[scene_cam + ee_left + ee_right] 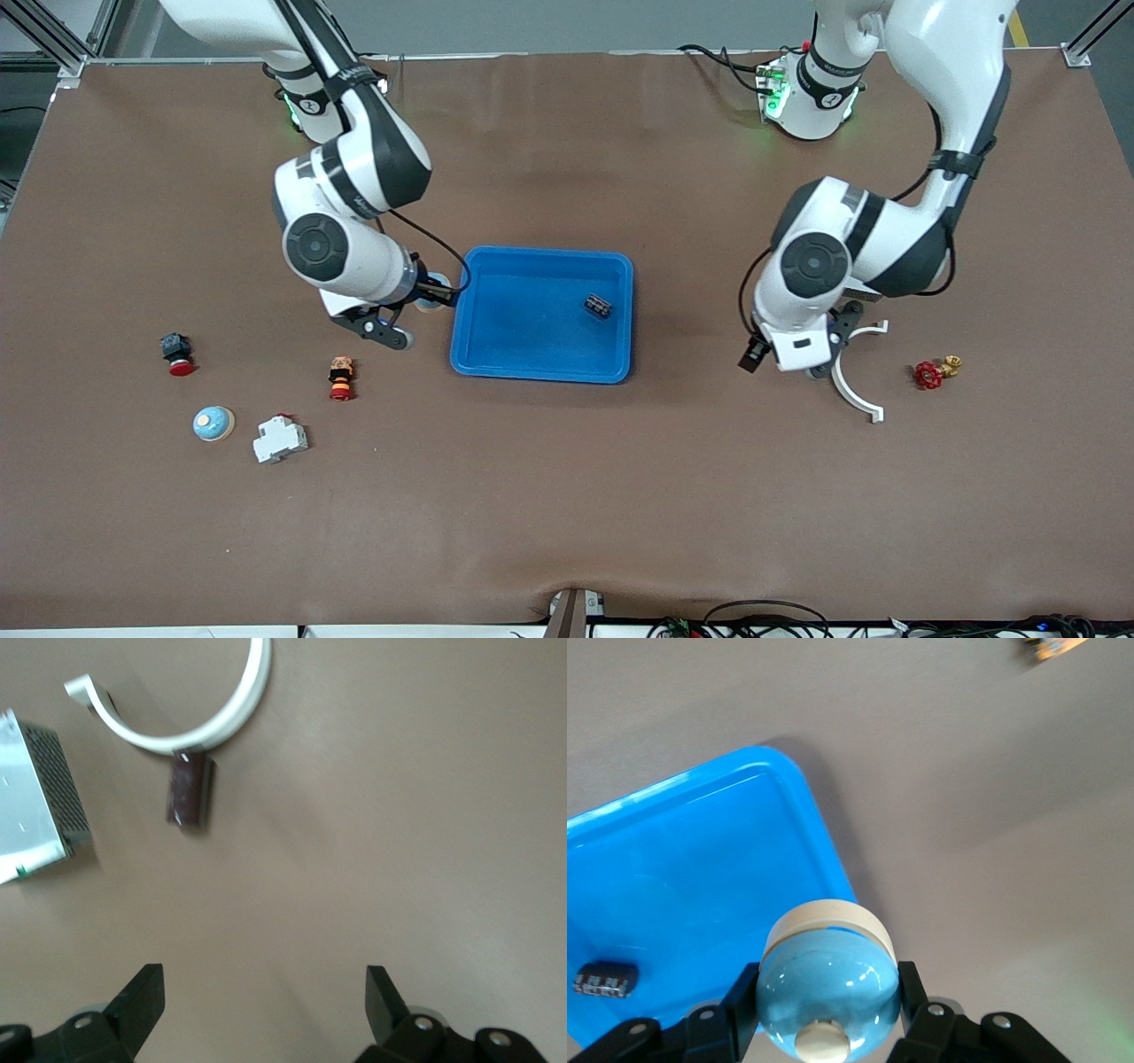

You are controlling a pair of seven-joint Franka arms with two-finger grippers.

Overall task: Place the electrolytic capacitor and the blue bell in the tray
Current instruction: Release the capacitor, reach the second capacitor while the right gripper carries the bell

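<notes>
The capacitor [598, 306] lies inside the blue tray [496, 354], toward the left arm's end of it. The right gripper [828, 1005] is clenched on a blue bell [828, 997], over the table just beside the tray's rim at the right arm's end. The left gripper [264, 997] waits with fingers spread over bare table near a white curved clip [855, 385]; a second blue bell [213, 424] sits on the table nearer the front camera.

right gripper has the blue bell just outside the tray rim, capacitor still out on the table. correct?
Not quite. The electrolytic capacitor already lies in the tray, as the front view shows. The rest holds: the right gripper is shut on the blue bell, just outside the tray's rim.
</notes>
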